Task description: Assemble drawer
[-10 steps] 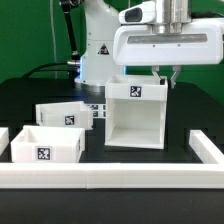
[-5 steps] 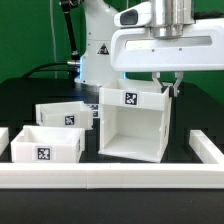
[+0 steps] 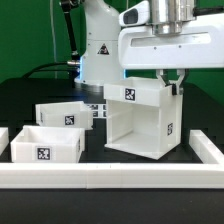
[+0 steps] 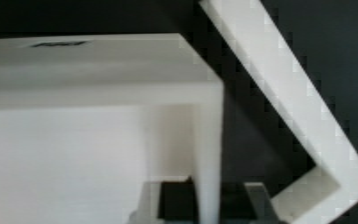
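The drawer's tall white casing [image 3: 140, 122] stands on the black table with its open front facing the camera. Tags show on its top edge and on its side wall. My gripper [image 3: 172, 84] is at the casing's top corner on the exterior view's right, shut on the side wall. In the wrist view the thin wall [image 4: 208, 140] runs between my fingertips [image 4: 172, 203], with the gripper [image 4: 217, 203] straddling it. Two low white trays lie to the exterior view's left: one farther back [image 3: 62, 114], one nearer the front [image 3: 45, 146].
A long low white border rail [image 3: 110, 179] runs along the front and continues up the exterior view's right [image 3: 206, 148]; it shows as a slanted white bar in the wrist view [image 4: 274, 90]. The arm's base [image 3: 100, 50] stands behind the casing.
The casing has turned and shifted toward the exterior view's right with my gripper on it. Its tagged side wall now shows. The trays have not moved.
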